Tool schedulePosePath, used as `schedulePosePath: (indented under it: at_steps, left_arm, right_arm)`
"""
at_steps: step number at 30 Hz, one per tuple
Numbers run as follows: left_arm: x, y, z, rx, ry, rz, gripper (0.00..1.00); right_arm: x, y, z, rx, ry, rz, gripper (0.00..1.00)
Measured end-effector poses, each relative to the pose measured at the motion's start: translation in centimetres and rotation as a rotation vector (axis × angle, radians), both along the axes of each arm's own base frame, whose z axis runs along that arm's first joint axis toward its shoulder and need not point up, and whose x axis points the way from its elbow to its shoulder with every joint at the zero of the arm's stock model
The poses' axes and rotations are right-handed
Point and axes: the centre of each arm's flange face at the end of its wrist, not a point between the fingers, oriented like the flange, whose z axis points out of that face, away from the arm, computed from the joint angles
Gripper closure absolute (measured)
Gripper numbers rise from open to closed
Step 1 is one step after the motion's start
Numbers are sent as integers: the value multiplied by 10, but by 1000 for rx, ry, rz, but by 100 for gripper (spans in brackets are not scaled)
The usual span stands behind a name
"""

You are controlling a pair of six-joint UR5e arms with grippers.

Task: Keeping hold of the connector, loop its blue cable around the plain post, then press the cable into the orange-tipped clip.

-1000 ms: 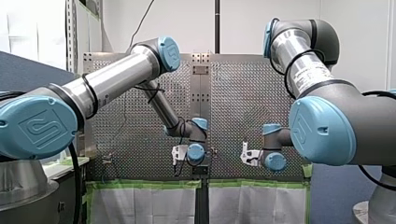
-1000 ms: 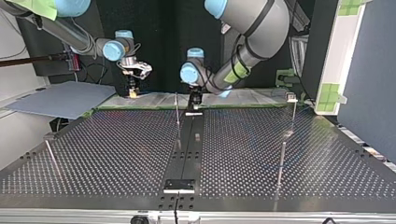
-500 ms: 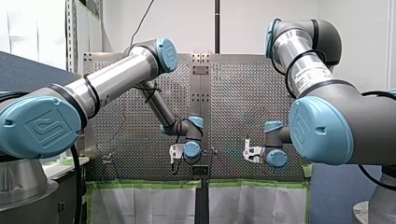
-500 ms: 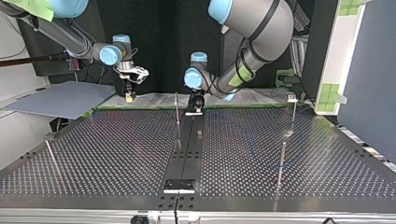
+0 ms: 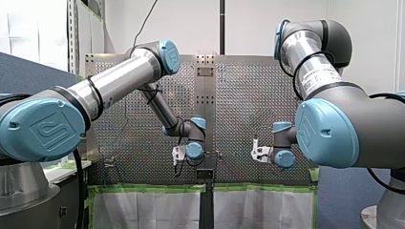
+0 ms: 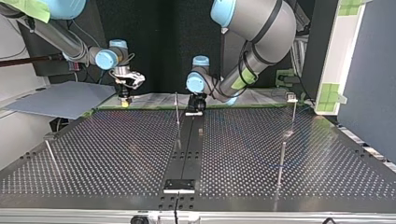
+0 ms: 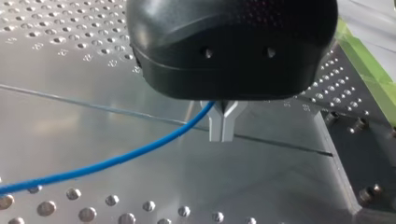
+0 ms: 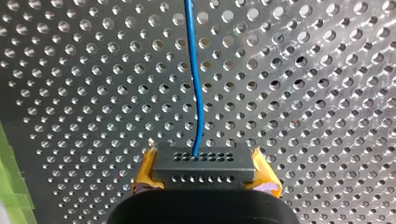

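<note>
Connector (image 8: 204, 164) is pinched by the right gripper (image 8: 204, 173), held low and pointed forward at the upright perforated surface (image 8: 303, 93); its blue cable (image 8: 195, 84) is led ahead. The left gripper (image 7: 222, 134) (fingertips (image 7: 215, 130) pressed together, cable at their fork) is likewise pointed forward.

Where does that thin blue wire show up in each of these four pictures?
Front view: too thin to make out here.
Top view: not discernible either.
Left wrist view: the blue wire runs from between my left gripper's metal fingers out over the board.
Right wrist view: it runs straight ahead from the connector held by my right gripper.
Shared landmark: the perforated board, in all four.
</note>
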Motion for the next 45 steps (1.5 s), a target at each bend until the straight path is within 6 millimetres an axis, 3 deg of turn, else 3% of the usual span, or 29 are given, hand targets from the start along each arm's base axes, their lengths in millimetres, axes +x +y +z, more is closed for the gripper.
schedulePosePath:
  at_steps: [12, 23, 25, 26, 28, 29, 31, 32, 34, 41, 43, 44, 45]
  left_arm:
    - [4, 7, 3, 37, 4, 31, 100]
    - [8, 4, 9, 30, -11, 48, 100]
    - [8, 3, 9, 28, -11, 46, 89]
    - [8, 3, 9, 27, -11, 46, 89]
    - [8, 3, 9, 25, -11, 46, 76]
    - [8, 3, 9, 24, -10, 45, 76]
    - [8, 3, 9, 21, -10, 45, 59]
    - [8, 3, 8, 21, -9, 46, 59]
    - [7, 3, 8, 23, -5, 46, 47]
    - [3, -4, 7, 25, 7, 3, 35]
    - [2, -6, 7, 23, 9, -15, 25]
    - [3, -6, 7, 23, 10, -23, 25]
    - [3, -7, 7, 24, 12, -30, 9]
  right_arm:
    - [-7, -21, 9, -13, 1, -17, 100]
    - [-9, -31, 2, -10, 2, -18, 100]
    - [-9, -33, 3, -14, 0, -16, 100]
    - [-8, -34, 4, -16, -1, -15, 100]
    - [-8, -36, 5, -20, -5, -12, 100]
    - [-8, -37, 5, -21, -6, -11, 100]
    - [-7, -38, 6, -22, -7, -8, 100]
    - [-7, -38, 6, -23, -8, -7, 100]
    - [-7, -39, 6, -23, -9, -5, 100]
    - [-7, -39, 6, -21, -10, -4, 100]
    - [-7, -39, 6, -21, -11, -4, 100]
    - [-7, -39, 6, -21, -11, -4, 100]
    - [-7, -39, 6, -21, -11, -4, 100]
